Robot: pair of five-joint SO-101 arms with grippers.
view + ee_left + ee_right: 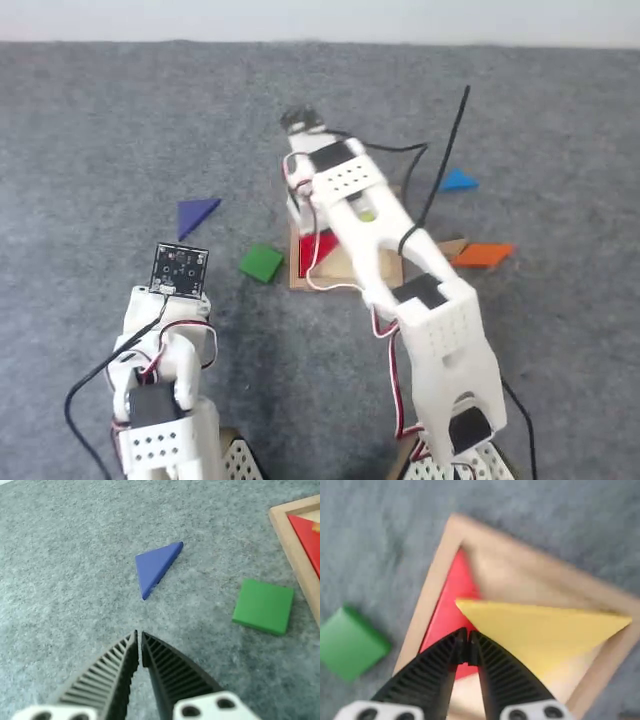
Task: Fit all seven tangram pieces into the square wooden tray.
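The square wooden tray (436,575) holds a red triangle (451,596) against one wall. A yellow triangle (540,630) lies partly over the red one. My right gripper (468,636) is shut just above the red triangle, by the yellow one's pointed corner, with nothing visible between its fingers. In the high view the right arm covers most of the tray (300,282). A dark blue triangle (157,565) and a green square (263,605) lie on the carpet left of the tray. My left gripper (139,636) is shut and empty, short of the blue triangle.
A light blue triangle (458,181) and an orange piece (482,255) lie on the grey carpet right of the tray. A black cable (445,160) rises beside the right arm. The left arm (165,380) stands at the near left.
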